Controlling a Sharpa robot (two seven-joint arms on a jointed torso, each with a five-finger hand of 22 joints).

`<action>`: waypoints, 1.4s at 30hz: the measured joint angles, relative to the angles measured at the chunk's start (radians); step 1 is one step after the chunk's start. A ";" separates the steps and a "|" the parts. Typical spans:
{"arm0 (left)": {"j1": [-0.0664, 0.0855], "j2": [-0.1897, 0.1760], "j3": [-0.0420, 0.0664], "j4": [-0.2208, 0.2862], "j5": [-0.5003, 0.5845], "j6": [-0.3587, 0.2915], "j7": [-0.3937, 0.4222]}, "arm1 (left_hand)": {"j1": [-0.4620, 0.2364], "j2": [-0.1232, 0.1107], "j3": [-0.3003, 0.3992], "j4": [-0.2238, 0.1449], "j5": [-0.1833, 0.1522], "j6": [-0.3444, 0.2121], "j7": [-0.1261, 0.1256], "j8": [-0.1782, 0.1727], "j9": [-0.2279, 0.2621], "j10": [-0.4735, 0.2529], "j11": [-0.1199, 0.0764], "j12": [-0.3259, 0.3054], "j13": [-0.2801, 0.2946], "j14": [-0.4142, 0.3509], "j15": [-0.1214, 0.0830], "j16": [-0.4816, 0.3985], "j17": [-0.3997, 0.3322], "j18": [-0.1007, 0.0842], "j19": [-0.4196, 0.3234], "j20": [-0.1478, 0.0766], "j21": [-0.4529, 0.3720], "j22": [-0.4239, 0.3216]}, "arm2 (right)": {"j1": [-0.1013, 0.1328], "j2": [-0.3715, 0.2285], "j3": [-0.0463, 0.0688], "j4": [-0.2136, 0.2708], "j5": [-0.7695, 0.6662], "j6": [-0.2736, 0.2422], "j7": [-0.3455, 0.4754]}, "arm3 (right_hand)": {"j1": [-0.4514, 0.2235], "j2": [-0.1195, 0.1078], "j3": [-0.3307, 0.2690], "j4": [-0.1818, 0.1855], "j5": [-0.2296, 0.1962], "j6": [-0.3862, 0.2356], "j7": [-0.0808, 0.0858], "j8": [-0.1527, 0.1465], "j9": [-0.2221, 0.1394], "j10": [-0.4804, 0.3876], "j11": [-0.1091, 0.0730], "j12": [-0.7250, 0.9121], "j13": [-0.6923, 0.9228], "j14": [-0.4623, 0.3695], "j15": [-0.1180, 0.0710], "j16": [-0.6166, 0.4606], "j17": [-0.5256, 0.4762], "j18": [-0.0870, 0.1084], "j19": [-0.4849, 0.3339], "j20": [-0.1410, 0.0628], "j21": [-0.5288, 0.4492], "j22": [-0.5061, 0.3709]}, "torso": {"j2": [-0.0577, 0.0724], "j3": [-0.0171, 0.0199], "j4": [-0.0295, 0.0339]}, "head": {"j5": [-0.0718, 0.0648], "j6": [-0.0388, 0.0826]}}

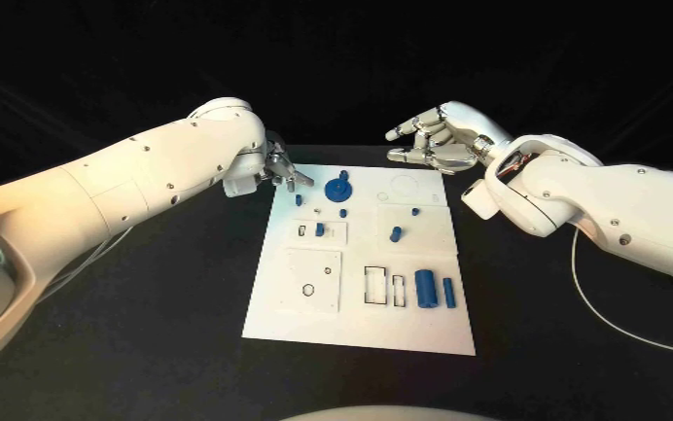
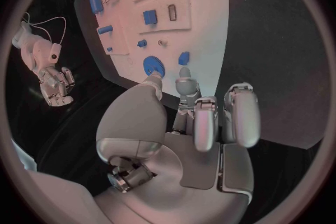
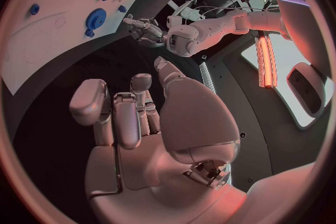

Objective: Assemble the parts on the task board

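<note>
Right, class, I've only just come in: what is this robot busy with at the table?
It is working at a white task board that carries small blue parts. The left hand is at the board's far left corner, close to the blue gear, with nothing in its fingers. The right hand hovers beyond the far edge, open and empty. Several blue parts, such as the cylinder, lie untouched.

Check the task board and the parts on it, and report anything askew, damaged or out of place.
Nothing stands out. The task board lies flat on the table, the blue gear and the blue cylinder sit on it, and no part lies off the plate. Both the left hand and the right hand hold nothing.
</note>
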 measured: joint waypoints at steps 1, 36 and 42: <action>0.000 0.002 0.000 -0.007 -0.001 0.001 0.002 | 0.000 0.000 -0.001 -0.001 0.000 0.000 0.000 0.000 0.000 0.000 0.000 0.002 0.002 0.000 0.000 0.000 0.000 0.000 0.000 0.000 0.000 0.000 | 0.000 0.000 0.000 0.000 0.000 0.000 0.000 | 0.000 0.000 0.000 0.000 0.000 0.000 0.000 0.000 0.000 0.000 0.000 0.000 0.000 0.000 0.000 0.000 0.000 0.000 0.000 0.000 0.000 0.000 | 0.000 0.0001 0.0000 | 0.000 0.000; -0.002 0.055 -0.028 -0.104 -0.007 0.076 0.057 | 0.059 0.025 -0.019 -0.008 0.000 0.024 -0.009 0.000 -0.010 0.004 -0.004 0.016 0.011 0.000 0.000 0.000 0.000 0.000 0.004 0.003 0.000 0.001 | 0.000 0.008 0.000 -0.005 0.000 0.004 0.001 | 0.000 0.000 0.000 0.000 0.000 0.000 0.000 0.000 0.000 0.000 0.000 0.000 0.000 0.000 0.000 0.000 0.000 0.000 0.000 0.000 0.000 0.000 | -0.001 0.0007 0.0005 | 0.004 -0.010; -0.003 0.056 -0.030 -0.105 -0.006 0.087 0.060 | 0.080 0.027 -0.022 -0.011 0.000 0.028 -0.012 0.004 -0.011 0.004 -0.004 0.016 0.011 0.000 0.000 0.000 0.000 0.000 0.004 0.003 0.000 0.001 | 0.000 0.009 0.000 -0.006 0.001 0.005 0.001 | 0.000 0.000 0.000 0.000 0.000 0.000 0.000 0.000 0.000 0.000 0.000 0.000 0.000 0.000 0.000 0.000 0.000 0.000 0.000 0.000 0.000 0.000 | -0.001 0.0006 0.0005 | 0.004 -0.010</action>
